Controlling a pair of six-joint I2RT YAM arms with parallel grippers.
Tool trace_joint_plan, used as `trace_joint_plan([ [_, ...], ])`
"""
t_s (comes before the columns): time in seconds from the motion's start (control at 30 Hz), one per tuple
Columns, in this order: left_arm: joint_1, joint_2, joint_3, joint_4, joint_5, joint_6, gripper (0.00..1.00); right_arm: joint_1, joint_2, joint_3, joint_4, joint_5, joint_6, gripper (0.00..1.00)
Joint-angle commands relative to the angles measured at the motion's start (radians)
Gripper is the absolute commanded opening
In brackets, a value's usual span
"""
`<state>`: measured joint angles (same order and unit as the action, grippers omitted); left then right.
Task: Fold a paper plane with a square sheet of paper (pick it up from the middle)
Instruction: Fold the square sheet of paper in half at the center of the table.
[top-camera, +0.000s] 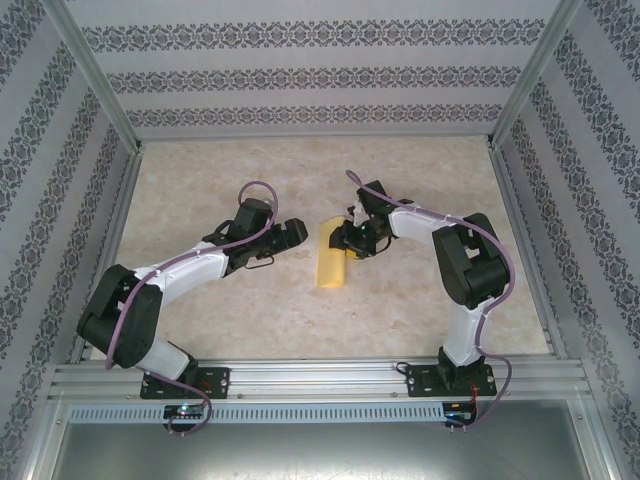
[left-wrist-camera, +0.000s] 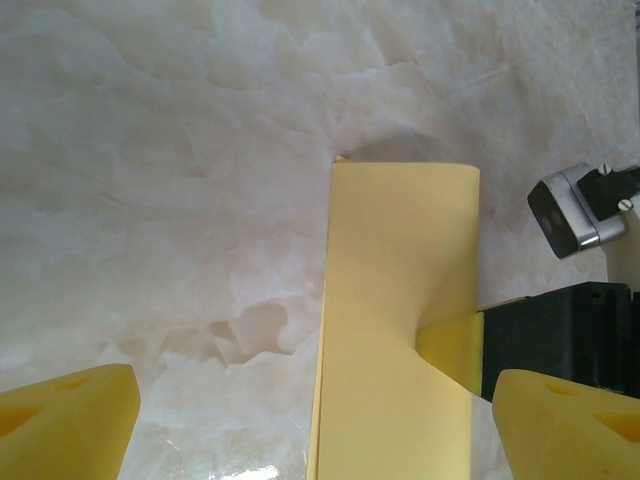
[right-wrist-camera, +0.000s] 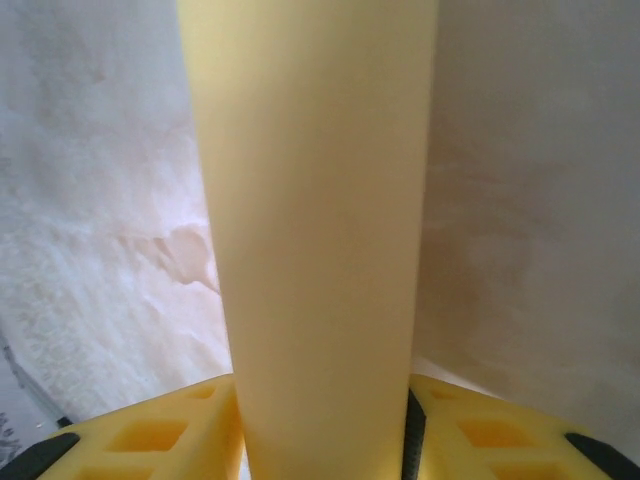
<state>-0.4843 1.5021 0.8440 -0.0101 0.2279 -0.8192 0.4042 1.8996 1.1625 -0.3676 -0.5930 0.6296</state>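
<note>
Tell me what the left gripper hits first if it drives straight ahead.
Probably the folded yellow paper, lying just ahead of the open left gripper; depth is hard to judge.

Open table left, right gripper (holding paper)

Mostly matt surfaces, with a little shine

The folded paper is thin, smooth and matt yellow. The table has a marbled cream surface with a slight gloss. The fingers of the left gripper look like matt yellow plastic; the frame rail is bare silvery metal.
</note>
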Motion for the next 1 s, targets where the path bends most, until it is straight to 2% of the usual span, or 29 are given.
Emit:
trace_joint_plan([
  [0.0, -0.005, -0.017, -0.014, 0.014, -0.020, 0.009, 0.93, 0.018, -0.015, 0.012, 0.095, -0.106, 0.048, 0.44],
  [0.13, -0.005, -0.030, -0.016, 0.004, -0.033, 0.015, 0.94, 0.017, -0.002, -0.003, 0.186, -0.157, 0.098, 0.44],
  [0.23, -0.005, -0.032, -0.019, 0.006, -0.031, 0.014, 0.94, 0.016, 0.022, 0.004, 0.186, -0.161, 0.097, 0.44],
  [0.4, -0.005, -0.033, -0.016, 0.004, -0.026, 0.016, 0.94, 0.019, 0.027, 0.008, 0.061, 0.013, 0.062, 0.45],
  [0.5, -0.005, -0.029, -0.016, 0.004, -0.024, 0.018, 0.94, 0.026, 0.011, -0.024, 0.077, 0.061, 0.083, 0.44],
  [0.57, -0.005, -0.029, -0.015, 0.004, -0.025, 0.018, 0.94, 0.031, 0.001, -0.040, 0.093, 0.069, 0.099, 0.50],
  [0.67, -0.005, -0.027, -0.016, 0.009, -0.024, 0.016, 0.94, 0.043, -0.011, -0.046, 0.081, 0.120, 0.104, 0.53],
  [0.97, -0.005, -0.032, -0.021, 0.009, -0.020, 0.022, 0.93, 0.059, -0.037, 0.002, -0.021, 0.208, 0.056, 0.55],
])
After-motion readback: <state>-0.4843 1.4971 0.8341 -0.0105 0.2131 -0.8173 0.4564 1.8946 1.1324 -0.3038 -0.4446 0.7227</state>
